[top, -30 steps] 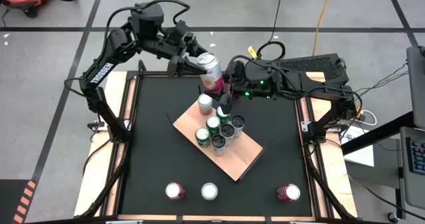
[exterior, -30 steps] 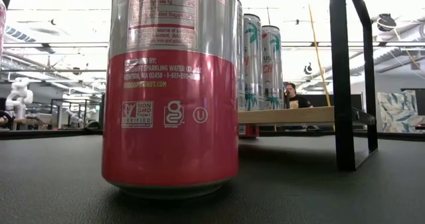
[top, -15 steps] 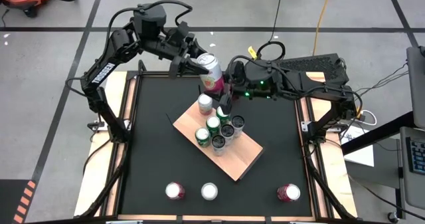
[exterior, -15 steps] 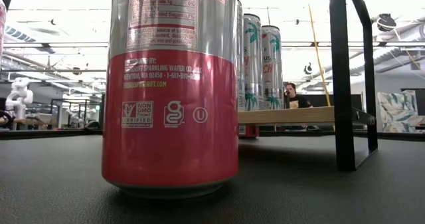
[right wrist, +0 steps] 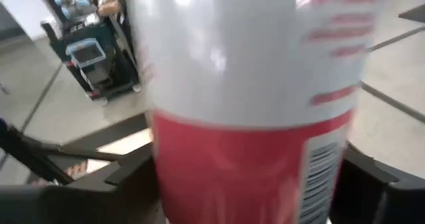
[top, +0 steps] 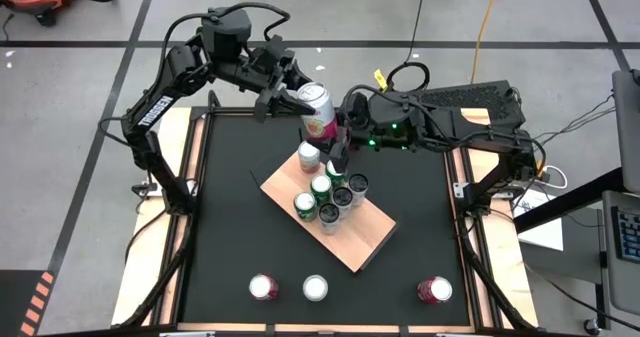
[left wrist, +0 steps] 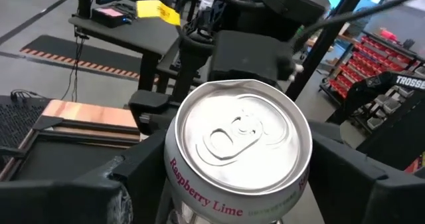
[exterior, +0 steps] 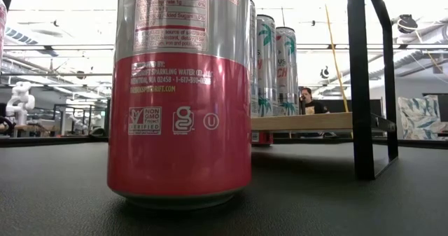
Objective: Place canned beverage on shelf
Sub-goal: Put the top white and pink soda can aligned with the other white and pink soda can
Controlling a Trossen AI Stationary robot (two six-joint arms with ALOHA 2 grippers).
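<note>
Can [top: 318,107] between both end effectors, above shelf [top: 365,239] end.

A can [right wrist: 246,111] fills most of the right wrist view, silver on one half and red on the other, with red print and a barcode down one side. Dark fingers [right wrist: 368,184] flank it closely, perhaps touching. Behind lie grey floor, a cart [right wrist: 93,58] and a pale wooden rail [right wrist: 126,144].
</note>
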